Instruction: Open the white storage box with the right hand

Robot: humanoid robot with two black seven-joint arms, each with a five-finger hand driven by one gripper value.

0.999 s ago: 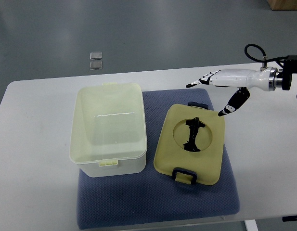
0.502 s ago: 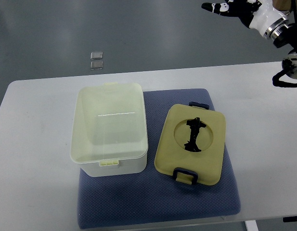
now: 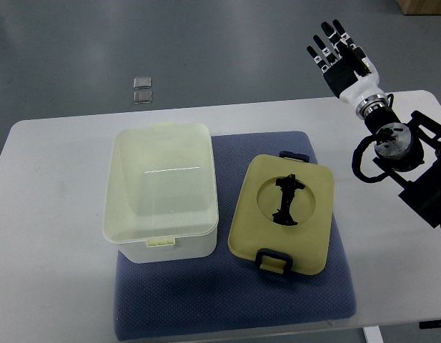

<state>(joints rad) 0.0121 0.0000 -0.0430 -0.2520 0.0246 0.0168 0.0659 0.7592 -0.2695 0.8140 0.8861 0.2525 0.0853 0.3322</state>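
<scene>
Right robot hand now raised (fingers spread), lid off.

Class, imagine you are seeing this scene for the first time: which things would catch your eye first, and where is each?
The open white storage box stands on the left of a blue mat, its yellowish lid lying flat beside it to the right. At the upper right, the right hand is raised with fingers spread, holding nothing, well clear of both.

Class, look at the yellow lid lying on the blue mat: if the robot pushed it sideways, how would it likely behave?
The lid looks like thin moulded plastic, so probably stiff and light. It lies flat, so tipping seems unlikely. The textured mat beneath would likely drag on it rather than let it glide.
</scene>
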